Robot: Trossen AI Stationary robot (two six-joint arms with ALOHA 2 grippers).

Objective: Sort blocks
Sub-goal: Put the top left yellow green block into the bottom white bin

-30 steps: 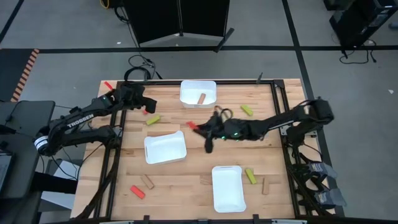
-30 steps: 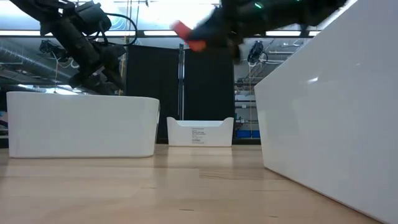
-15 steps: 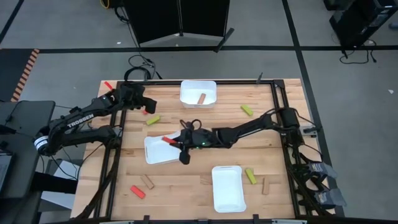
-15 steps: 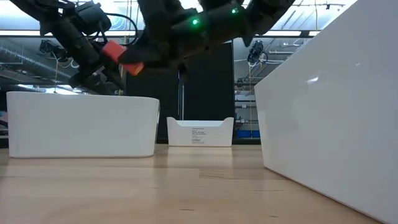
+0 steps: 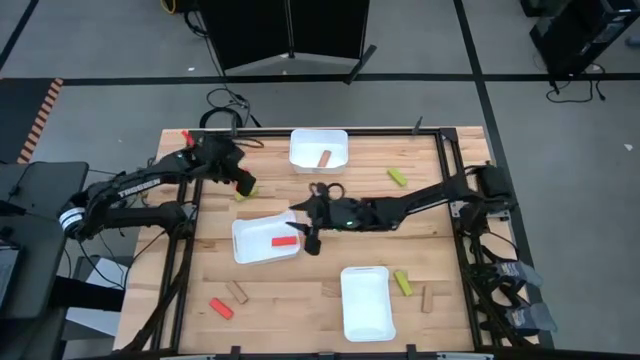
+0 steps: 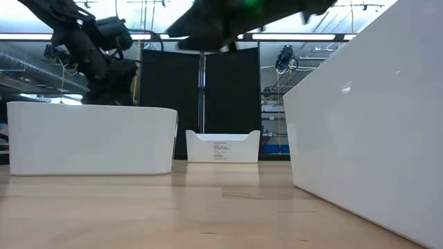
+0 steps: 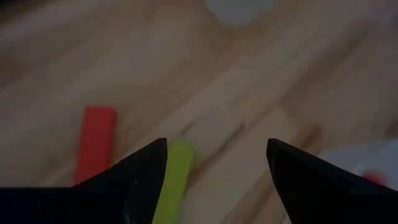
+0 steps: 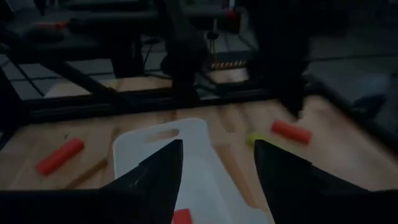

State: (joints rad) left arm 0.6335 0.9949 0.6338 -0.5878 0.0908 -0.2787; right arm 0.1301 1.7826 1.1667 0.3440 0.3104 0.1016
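Blocks: high view first. One red block (image 5: 284, 241) lies in the middle white tray (image 5: 265, 239), just off the tip of the right gripper (image 5: 309, 236), which hangs over that tray's near edge with its fingers spread and nothing between them. Reads as a drop: reds go in this tray. A tan block (image 5: 325, 158) sits in the far tray (image 5: 319, 150), well beyond that gripper. The third tray (image 5: 366, 303), back toward the arm's base side, looks bare. Loose on the table (image 5: 310, 290): yellow-green blocks (image 5: 397, 177), tan ones (image 5: 237, 292), red ones (image 5: 221, 308).

Left gripper (image 5: 241, 181) is over the yellow-green block (image 5: 246, 190), likely its next pick.

Low view: tray walls hide any blocks. Right arm is a dark mass overhead, no block hanging under it.

Left wrist view: fingers (image 7: 140, 180) wide apart, empty. The yellow-green block (image 7: 172, 180) lies right at one fingertip, not yet between them; a red block (image 7: 94, 144) just beyond to the side. Needs a small shift to straddle it.

Right wrist view: fingers (image 8: 158, 171) apart, the red block (image 8: 181, 216) directly below between them, lying in the tray (image 8: 163, 146). Two more reds on the table ahead (image 8: 60, 155), (image 8: 291, 132).
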